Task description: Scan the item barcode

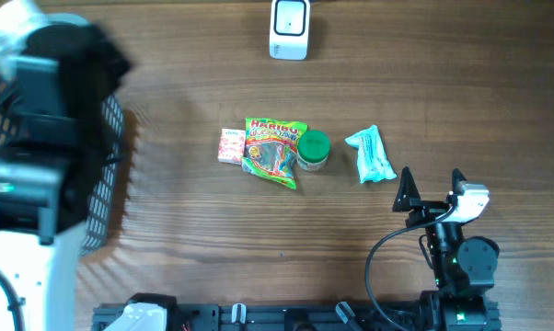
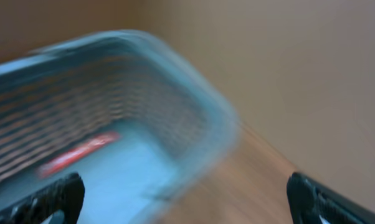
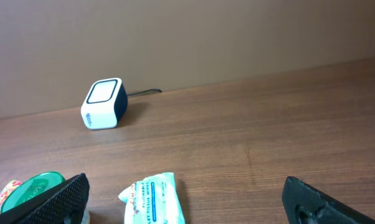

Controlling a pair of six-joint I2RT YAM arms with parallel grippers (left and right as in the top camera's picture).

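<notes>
- Teal-and-white wipes pack (image 1: 370, 154) is my guess for the item to scan next; it lies flat on the table, at the right end of a short row of goods
- Its long axis runs roughly away from the robot toward the scanner (image 1: 288, 28), tilted a little
- It sits just ahead of the right gripper (image 1: 432, 176) and slightly to that gripper's left, near but not touching
- That claw is released, fingers spread wide with nothing between them, and they spread across the pack's short width
- Right arm is plainly the nearer one, so a short reach forward and left should meet the pack
- Beside the pack stands a green-lidded jar (image 1: 313, 149), then a Haribo bag (image 1: 275, 152) touching it, then a small box (image 1: 230, 145)
- White scanner stands well beyond the row at the far edge, window up, a cable trailing behind it
- Left gripper (image 2: 184, 198) hangs over the mesh basket (image 1: 117, 165) at the far left, also released and holding nothing; a blurred red shape lies in the basket
- Brown wood-grain table (image 1: 167, 248) carries everything, and a plain tan wall stands behind it
</notes>
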